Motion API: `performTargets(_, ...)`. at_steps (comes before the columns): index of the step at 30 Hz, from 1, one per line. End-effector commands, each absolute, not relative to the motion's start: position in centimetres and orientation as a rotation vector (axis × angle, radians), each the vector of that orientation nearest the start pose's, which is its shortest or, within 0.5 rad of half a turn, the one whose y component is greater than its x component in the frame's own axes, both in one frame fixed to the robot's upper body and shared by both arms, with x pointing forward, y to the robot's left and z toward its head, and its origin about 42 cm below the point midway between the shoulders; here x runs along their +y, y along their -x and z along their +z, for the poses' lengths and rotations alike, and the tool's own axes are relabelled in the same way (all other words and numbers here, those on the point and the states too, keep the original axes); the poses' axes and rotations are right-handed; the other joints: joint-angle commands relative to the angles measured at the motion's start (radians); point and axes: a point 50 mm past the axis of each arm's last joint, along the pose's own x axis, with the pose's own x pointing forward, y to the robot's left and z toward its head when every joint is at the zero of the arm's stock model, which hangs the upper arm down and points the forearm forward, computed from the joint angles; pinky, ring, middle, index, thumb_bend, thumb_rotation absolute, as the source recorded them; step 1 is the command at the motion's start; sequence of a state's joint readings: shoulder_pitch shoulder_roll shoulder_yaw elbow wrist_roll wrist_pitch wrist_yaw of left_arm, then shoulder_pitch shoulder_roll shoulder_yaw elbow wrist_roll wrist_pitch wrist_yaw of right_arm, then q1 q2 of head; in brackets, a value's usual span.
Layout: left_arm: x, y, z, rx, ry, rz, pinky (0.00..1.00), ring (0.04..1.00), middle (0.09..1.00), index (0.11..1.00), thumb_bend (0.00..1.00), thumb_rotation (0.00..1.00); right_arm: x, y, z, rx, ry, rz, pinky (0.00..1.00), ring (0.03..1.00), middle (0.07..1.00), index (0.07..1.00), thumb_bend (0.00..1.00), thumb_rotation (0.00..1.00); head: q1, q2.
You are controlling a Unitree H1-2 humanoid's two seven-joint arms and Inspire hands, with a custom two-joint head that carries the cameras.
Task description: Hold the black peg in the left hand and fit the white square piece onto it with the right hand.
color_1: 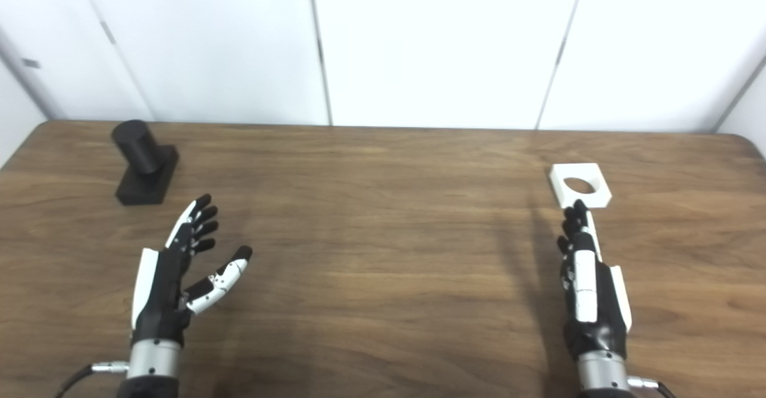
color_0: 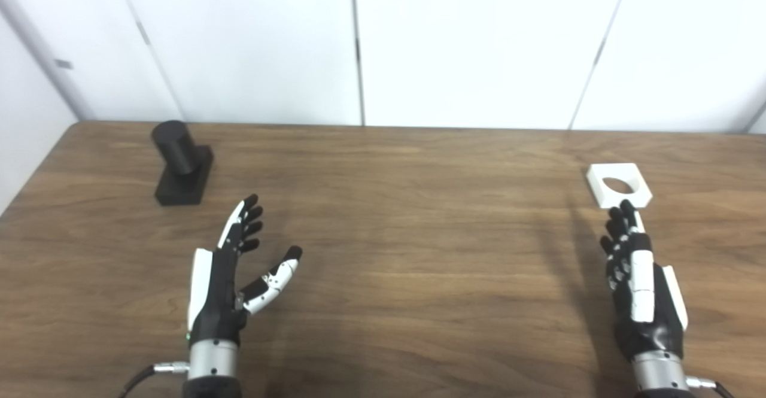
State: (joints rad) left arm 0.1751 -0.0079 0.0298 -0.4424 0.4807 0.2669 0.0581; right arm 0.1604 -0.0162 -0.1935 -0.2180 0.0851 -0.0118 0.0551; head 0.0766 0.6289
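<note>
Black peg fully visible; right hand overlaps white square piece's near edge.

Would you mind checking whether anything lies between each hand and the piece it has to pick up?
Nothing visible does. Only bare wooden table separates the open left hand from the black cylindrical peg, and the right hand from the white square piece.
</note>
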Motion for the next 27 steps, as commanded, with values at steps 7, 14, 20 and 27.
performTargets(7,27.6,-22.5,18.2,0.081,-0.654,0.372,0.73,0.840,0.896,0.932,0.68,0.16,-29.1,-19.2,10.5,-0.054,0.016,-0.175,1.00,1.000,0.995,1.000,0.57,1.00,0.013,0.000)
performTargets(14,29.5,-24.0,18.9,0.118,-0.839,0.465,0.65,0.830,0.902,0.920,0.69,0.42,-29.0,-19.3,10.5,-0.051,0.002,-0.175,1.00,1.000,0.991,1.000,0.57,1.00,0.008,-0.003)
performTargets(20,31.8,-26.1,19.0,0.148,-0.971,0.467,0.67,0.867,0.914,0.903,0.73,0.54,-28.9,-19.3,10.6,-0.048,0.016,-0.178,1.00,1.000,0.985,1.000,0.57,1.00,0.006,-0.004)
performTargets(27,33.6,-29.3,19.3,0.171,-1.133,0.499,0.78,0.924,0.940,0.869,0.81,0.65,-28.9,-19.3,10.6,-0.052,0.003,-0.182,1.00,1.000,0.983,1.000,0.57,1.00,0.009,-0.004)
